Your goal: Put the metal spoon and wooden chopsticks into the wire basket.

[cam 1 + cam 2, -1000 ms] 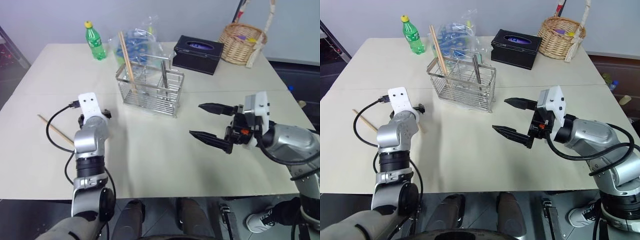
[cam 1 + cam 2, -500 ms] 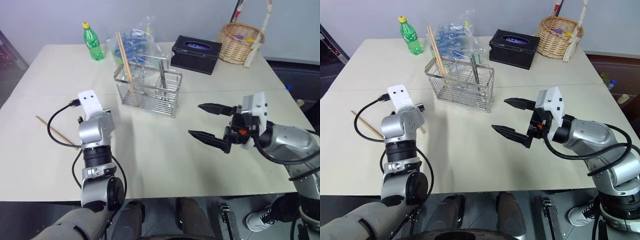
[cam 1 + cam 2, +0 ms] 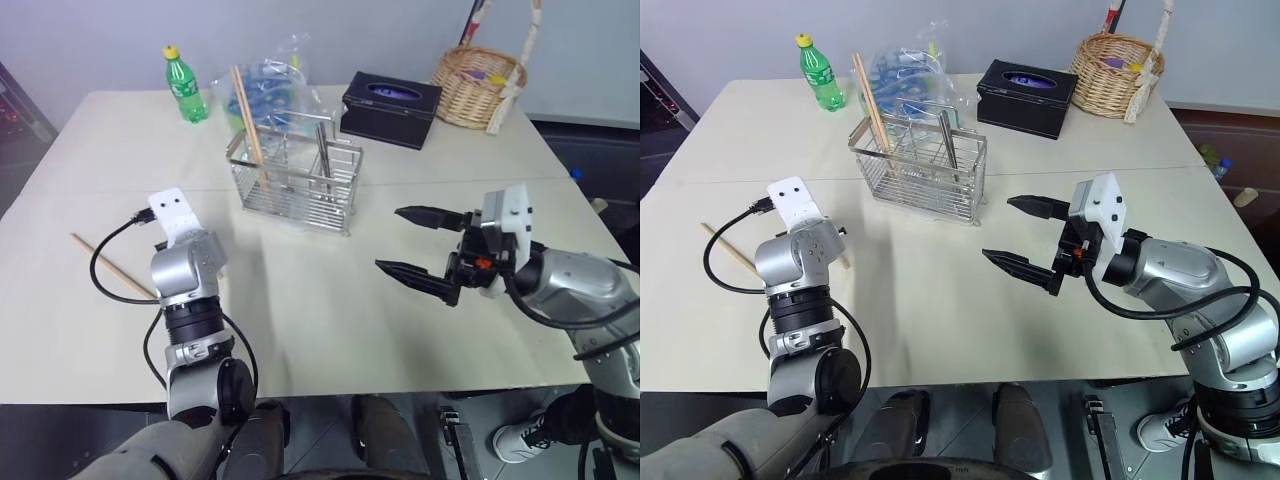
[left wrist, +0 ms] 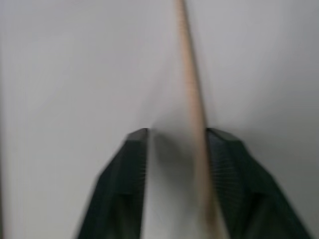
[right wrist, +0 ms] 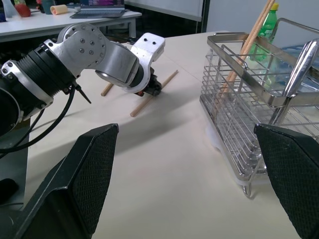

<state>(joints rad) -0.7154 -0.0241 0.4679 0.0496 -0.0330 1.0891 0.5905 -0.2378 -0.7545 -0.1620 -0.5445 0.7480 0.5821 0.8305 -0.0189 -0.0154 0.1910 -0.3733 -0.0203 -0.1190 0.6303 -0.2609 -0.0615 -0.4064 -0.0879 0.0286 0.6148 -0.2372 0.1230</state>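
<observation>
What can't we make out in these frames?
- Left tool: the left wrist view is motion-blurred, so contact between its fingers and the chopstick is unclear.
- In the eye views, the left arm's wrist housing hides that tool and the chopstick's middle.
- Metal spoon: its bowl, down inside the wire basket, is hidden behind the wires.

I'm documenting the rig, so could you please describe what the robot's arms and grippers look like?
Both arms are silver-grey metal with black joint rings and loose black cables. Each wrist bears a white camera block. The left gripper and right gripper each have two tapering black fingers with finely ridged inner pads.
</observation>
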